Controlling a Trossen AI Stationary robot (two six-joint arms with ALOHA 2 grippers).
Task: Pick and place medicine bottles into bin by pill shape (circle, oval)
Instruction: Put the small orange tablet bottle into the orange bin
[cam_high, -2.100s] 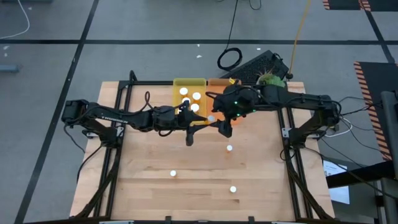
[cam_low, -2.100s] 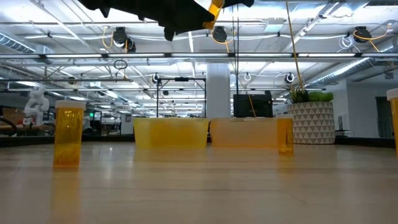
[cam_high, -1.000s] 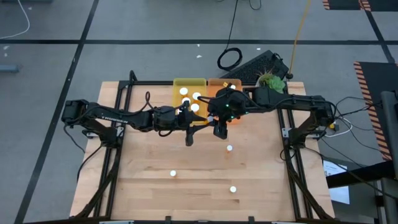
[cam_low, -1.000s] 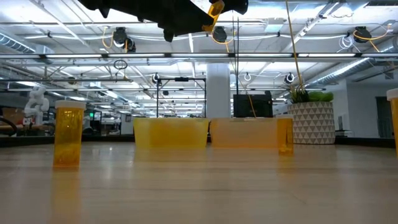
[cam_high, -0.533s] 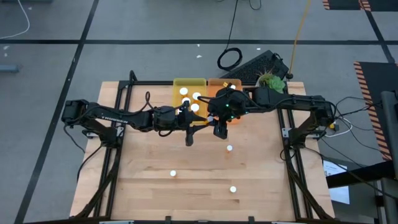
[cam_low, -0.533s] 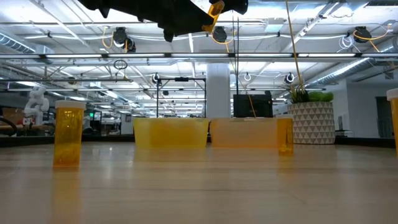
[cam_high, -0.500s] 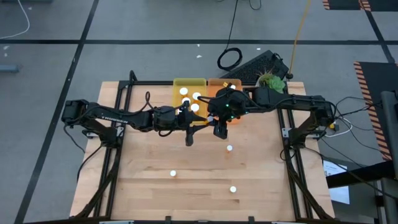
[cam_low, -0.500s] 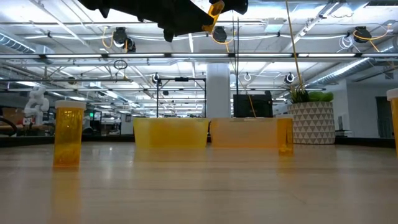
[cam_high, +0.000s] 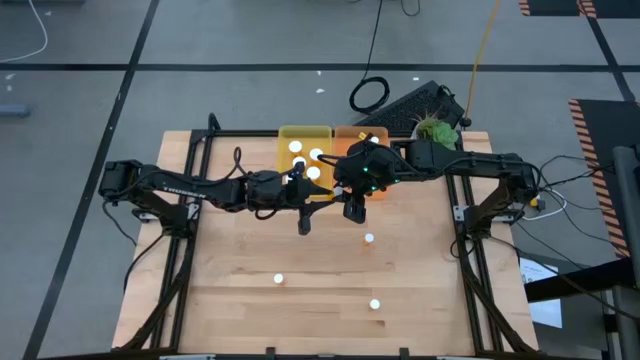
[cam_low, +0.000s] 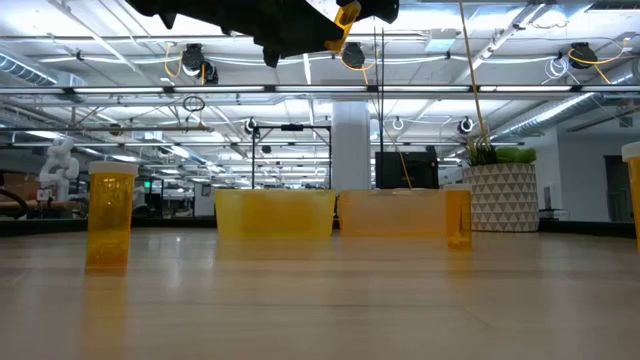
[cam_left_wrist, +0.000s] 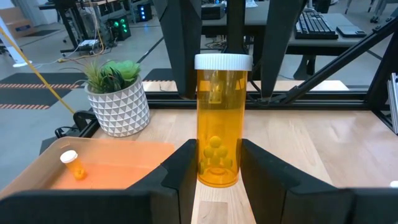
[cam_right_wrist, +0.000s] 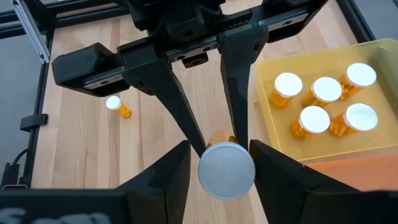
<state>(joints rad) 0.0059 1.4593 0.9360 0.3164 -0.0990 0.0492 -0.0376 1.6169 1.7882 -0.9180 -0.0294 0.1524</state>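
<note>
Pinches bottle (cam_left_wrist: 217, 112) upright in left gripper (cam_left_wrist: 217, 169), probably for handover; straddles its cap with right gripper (cam_right_wrist: 225, 155), cannot tell whether clamped.

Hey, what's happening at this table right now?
Two robot arms are sorting pill bottles into trays. The left gripper clamps one bottle upright above the table, and the right gripper sits over its white cap. Five bottles are in the yellow tray, one in the orange tray, and three wait on the table.
</note>
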